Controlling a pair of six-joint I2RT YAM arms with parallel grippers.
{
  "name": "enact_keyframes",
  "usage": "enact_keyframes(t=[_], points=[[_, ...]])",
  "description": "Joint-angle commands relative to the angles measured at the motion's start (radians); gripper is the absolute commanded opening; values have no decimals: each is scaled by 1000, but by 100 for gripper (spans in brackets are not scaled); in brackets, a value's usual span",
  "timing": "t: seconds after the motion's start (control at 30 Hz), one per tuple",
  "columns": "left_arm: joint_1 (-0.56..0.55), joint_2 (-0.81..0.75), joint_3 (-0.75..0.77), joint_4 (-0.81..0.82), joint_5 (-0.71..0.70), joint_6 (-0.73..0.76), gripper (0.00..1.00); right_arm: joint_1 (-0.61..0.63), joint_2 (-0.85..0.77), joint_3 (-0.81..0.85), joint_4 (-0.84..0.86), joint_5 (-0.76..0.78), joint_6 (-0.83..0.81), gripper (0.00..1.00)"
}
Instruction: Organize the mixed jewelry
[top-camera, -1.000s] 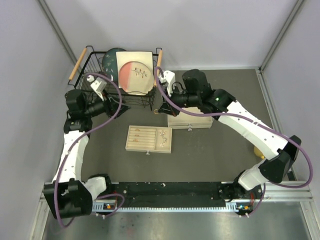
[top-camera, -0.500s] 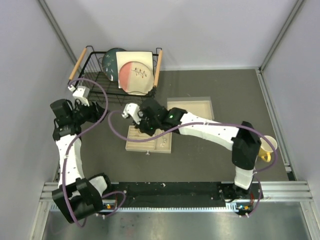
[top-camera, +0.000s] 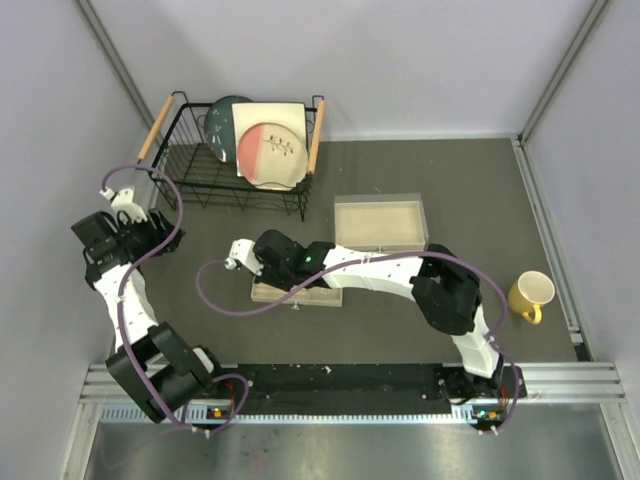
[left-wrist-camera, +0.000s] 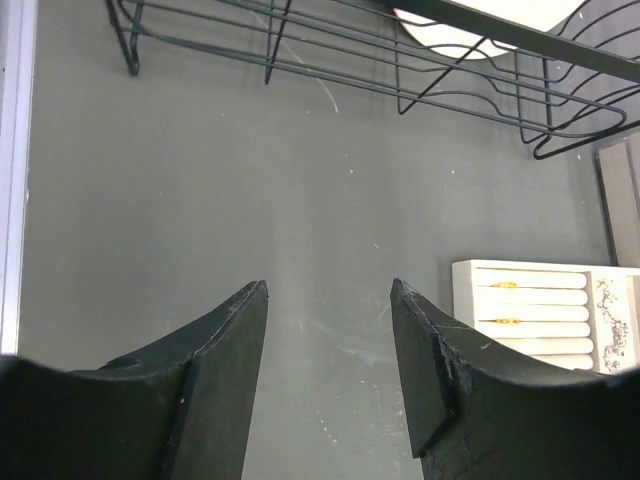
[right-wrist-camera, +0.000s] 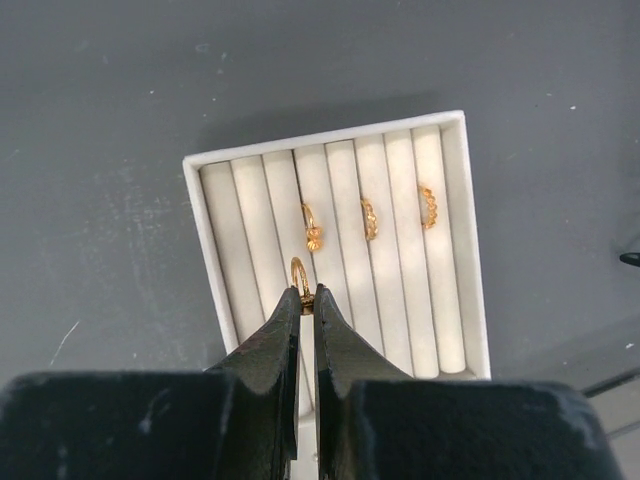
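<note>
Jewelry sort: right gripper (right-wrist-camera: 307, 292) clamped on small gold ring (right-wrist-camera: 296, 268) over tray

Dark grey table (top-camera: 450, 190) carries everything. Black wire dish rack with wooden handles (top-camera: 195, 165) stands far left, with round and square plates (top-camera: 268, 140) upright inside. Shallow beige rectangular box (top-camera: 380, 222) lies just right of the rack, near mid-table. Right arm lies across toward the left and hides most of the beige tray with white padded rolls (right-wrist-camera: 445, 300); from above only the tray's near edge shows. Yellow ceramic mug (top-camera: 530, 296) sits well apart at the right edge.

Right gripper's fingers are pressed together with the small gold ring upright between the tips, above a groove in the tray's rolls. Cannot tell whether it touches the padding. Three more gold rings (right-wrist-camera: 369, 218) sit in grooves beyond the tips, in a slanted row.

Left gripper (left-wrist-camera: 330, 285) hangs with fingers spread and nothing between them, over bare table left of the tray, near the rack. Its view shows a silver tangle (left-wrist-camera: 610, 320) in the compartment beside the rolls, too small to name.
</note>
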Motion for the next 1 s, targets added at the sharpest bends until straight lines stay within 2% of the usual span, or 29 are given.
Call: enact_keyframes(t=[0.0,0.97], points=[[46,28,41,-7,38,27,58,20,29,57,55,26,-16,0],[99,73,41,-36,100,56,58,47,129,89,64,33,-31,0]])
